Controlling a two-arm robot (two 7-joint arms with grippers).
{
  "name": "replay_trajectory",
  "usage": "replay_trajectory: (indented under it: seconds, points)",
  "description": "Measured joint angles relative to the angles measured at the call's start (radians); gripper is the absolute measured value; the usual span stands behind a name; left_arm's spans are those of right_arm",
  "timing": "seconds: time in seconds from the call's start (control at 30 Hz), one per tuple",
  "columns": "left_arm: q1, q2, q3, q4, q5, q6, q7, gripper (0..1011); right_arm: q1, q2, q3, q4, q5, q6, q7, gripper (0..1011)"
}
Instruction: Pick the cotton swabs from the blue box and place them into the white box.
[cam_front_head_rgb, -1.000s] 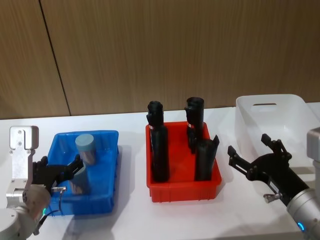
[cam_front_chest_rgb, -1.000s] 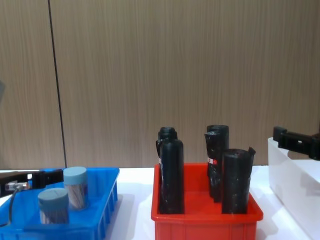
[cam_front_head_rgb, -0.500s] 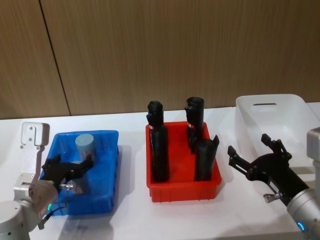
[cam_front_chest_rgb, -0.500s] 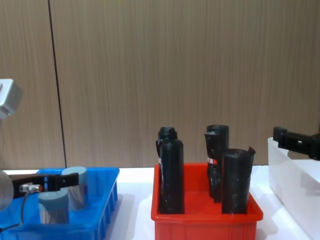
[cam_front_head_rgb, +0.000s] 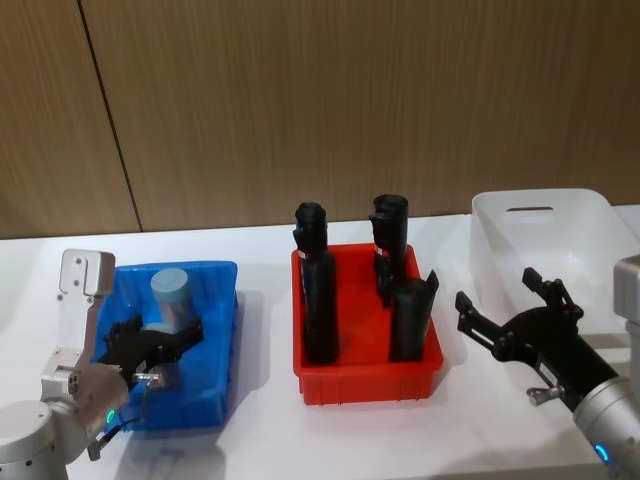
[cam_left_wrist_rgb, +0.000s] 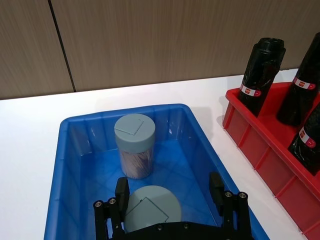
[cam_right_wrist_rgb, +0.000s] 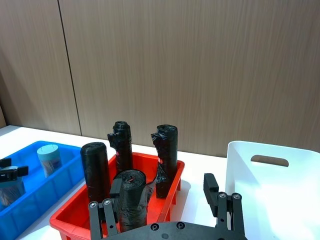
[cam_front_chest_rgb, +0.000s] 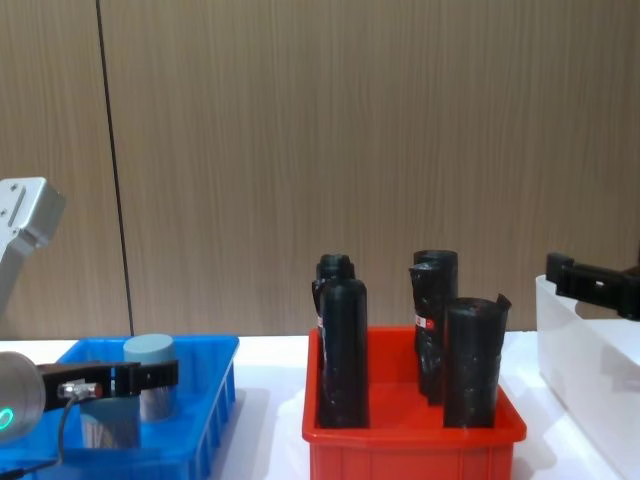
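Two cotton swabs (cam_left_wrist_rgb: 134, 134) are left in the blue box (cam_left_wrist_rgb: 125, 111); one is now straddled by the advanced, unclenched left gripper (cam_left_wrist_rgb: 169, 186), grasp pending; the right gripper (cam_front_head_rgb: 494, 286) is parked spread.

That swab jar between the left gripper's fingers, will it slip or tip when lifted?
Probably light: small jar of thin sticks. Its smooth round side might slip in the open left gripper. Squat and upright, unlikely to tip.

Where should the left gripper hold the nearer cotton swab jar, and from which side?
Probably its round side wall under the lid, from the robot's side: the nearer cotton swab jar stands upright, the left gripper has jaws open either side, the other jar behind.
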Motion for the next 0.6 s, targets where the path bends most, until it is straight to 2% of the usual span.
replay_trajectory:
  seconds: [0.3, 0.6]
  points:
    - [0.007, 0.003, -0.002, -0.011, 0.005, 0.015, 0.012, 1004, 0.0, 0.0, 0.0, 0.0, 0.0, 0.0, 0.0, 1001]
    - [0.02, 0.013, -0.007, -0.044, 0.03, 0.037, 0.038, 1004, 0.0, 0.0, 0.0, 0.0, 0.0, 0.0, 0.0, 1002]
